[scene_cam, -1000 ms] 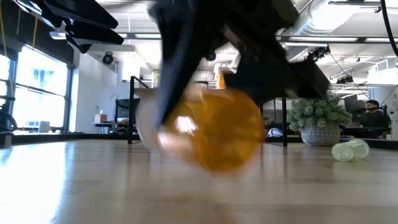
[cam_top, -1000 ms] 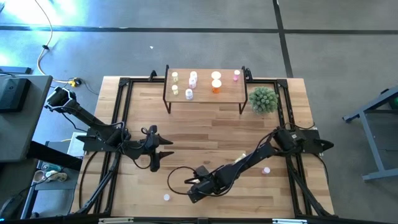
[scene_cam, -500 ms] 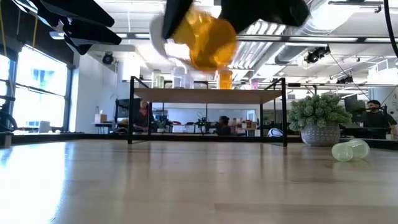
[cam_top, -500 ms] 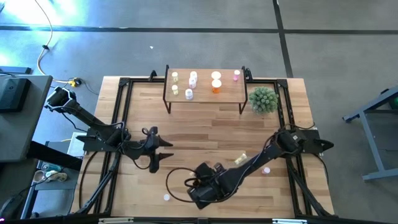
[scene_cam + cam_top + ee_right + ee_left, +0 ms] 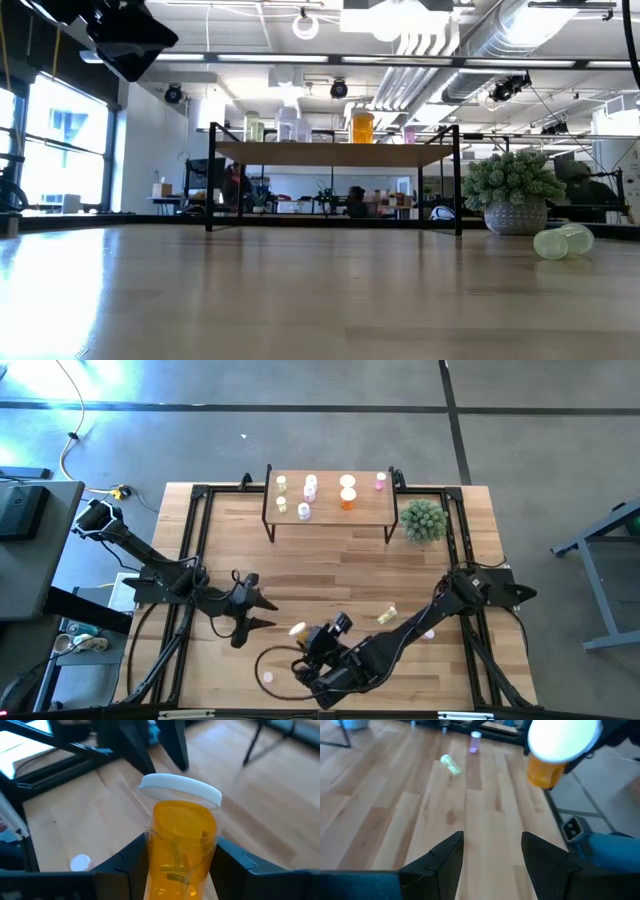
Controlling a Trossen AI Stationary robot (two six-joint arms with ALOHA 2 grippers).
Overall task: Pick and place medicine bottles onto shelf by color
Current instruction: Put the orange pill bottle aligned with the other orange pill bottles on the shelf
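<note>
Lifted higher, right gripper [image 5: 182,862] jaws clamping orange bottle [image 5: 182,840]

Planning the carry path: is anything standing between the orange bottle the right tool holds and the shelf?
Nothing visible does. The right tool holds the orange bottle above the near table; the boards between it and the shelf lie bare. The plant stands beside the shelf's right end, off that line.
</note>
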